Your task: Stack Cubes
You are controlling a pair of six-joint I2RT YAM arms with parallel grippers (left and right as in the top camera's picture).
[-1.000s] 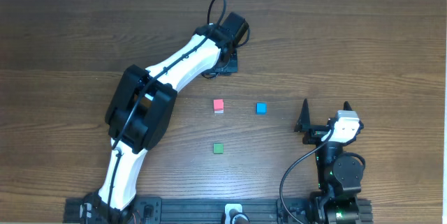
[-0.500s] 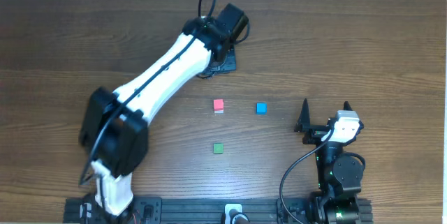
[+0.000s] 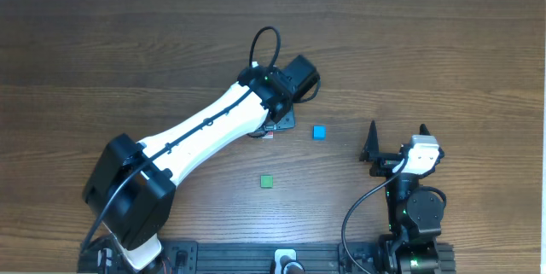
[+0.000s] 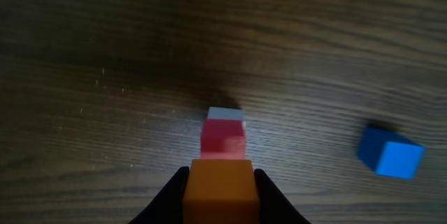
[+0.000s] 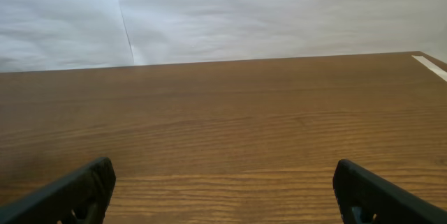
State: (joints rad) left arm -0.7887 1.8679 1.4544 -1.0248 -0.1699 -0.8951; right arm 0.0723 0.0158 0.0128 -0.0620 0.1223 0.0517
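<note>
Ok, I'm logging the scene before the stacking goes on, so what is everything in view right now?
orange cube: 1, orange, held in the left gripper, close by the red cube
red cube: 1, red, on a white cube near the table's middle
blue cube: 1, blue, on the table, apart from the red cube
green cube: 1, green, on the table, nearer the arm bases
table: 1, brown wood, under everything
left gripper: 1, black, shut on the orange cube
right gripper: 1, black, open, near its own base
</note>
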